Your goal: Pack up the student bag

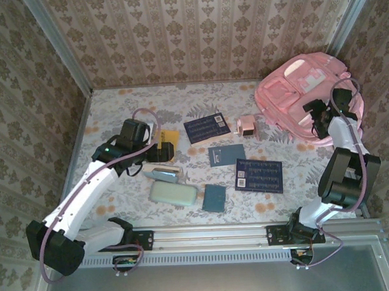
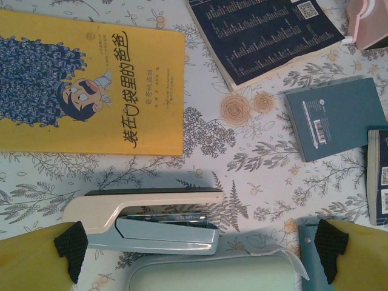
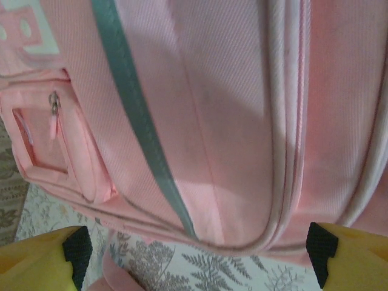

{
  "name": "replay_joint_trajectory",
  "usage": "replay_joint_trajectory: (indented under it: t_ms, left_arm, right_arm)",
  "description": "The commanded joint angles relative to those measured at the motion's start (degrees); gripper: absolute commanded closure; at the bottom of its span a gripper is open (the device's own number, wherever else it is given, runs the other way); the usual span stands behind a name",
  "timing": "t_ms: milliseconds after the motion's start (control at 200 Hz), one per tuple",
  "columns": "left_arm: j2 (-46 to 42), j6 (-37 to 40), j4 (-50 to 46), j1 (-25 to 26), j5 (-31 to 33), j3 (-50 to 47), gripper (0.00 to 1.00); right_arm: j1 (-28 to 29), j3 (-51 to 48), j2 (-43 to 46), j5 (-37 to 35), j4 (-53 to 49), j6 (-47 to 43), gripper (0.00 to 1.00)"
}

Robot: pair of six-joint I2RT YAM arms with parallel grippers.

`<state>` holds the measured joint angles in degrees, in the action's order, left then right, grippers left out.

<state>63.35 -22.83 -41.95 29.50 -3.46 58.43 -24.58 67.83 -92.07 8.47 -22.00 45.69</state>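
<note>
1. While the student bag (image 1: pixel 301 100) is lying flat at the far right corner of the table (image 1: pixel 116 110), well apart from most of the loose items, nothing is showing inside it. Packing looks to be at its very start.
2. The right gripper (image 3: pixel 200 248) is hovering over the bag's near edge with its jaws spread and nothing between them. Pink fabric and a closed-looking zip seam are running just beyond the fingertips.
3. The left gripper (image 2: pixel 200 242) is hanging spread and empty over the stapler (image 2: pixel 151 221). The pale green case (image 2: pixel 212 273) is lying just nearer and the yellow book (image 2: pixel 91 85) just beyond.
4. I am reading the step in hand as a double approach: the right arm is addressing the bag's opening, and the left is lining up on a first item.
5. The next move is likely calling for the right jaws to find the main zip's pull along that seam, and I cannot make that pull out here. The left will probably be needing to descend squarely around the stapler's narrow body without nudging the case beside it.
</note>
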Motion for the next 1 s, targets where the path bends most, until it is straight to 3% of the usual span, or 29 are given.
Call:
replay_joint_trajectory:
  t_ms: [0, 235, 420, 670, 805, 995]
  left_arm:
    - [-0.4, 1.3, 0.6, -0.3, 0.9, -0.6, 0.00]
    - [-0.3, 1.6, 0.7, -0.8, 1.7, -0.7, 0.00]
    - [0.0, 1.3, 0.8, -1.8, 1.4, -0.6, 0.00]
    - [0.5, 0.9, 1.1, -3.0, 0.7, -0.8, 0.00]
    - [0.7, 0.9, 1.2, -3.0, 0.8, -0.9, 0.00]
    - [1.3, 0.6, 1.2, -4.5, 0.4, -1.0, 0.00]
  right_arm:
    - [-0.7, 2.4, -2.2, 3.7, 3.3, 1.0, 0.06]
    - [-1.4, 6.5, -8.8, 2.5, -1.9, 0.8, 0.06]
    - [1.0, 16.5, -14.4, -10.6, -17.5, -2.5, 0.08]
    - [2.7, 29.0, -24.5, -17.4, -29.6, -4.1, 0.10]
    - [3.3, 32.2, -27.6, -21.2, -33.1, -2.8, 0.20]
    - [3.8, 33.0, -26.6, -17.9, -31.4, -2.9, 0.56]
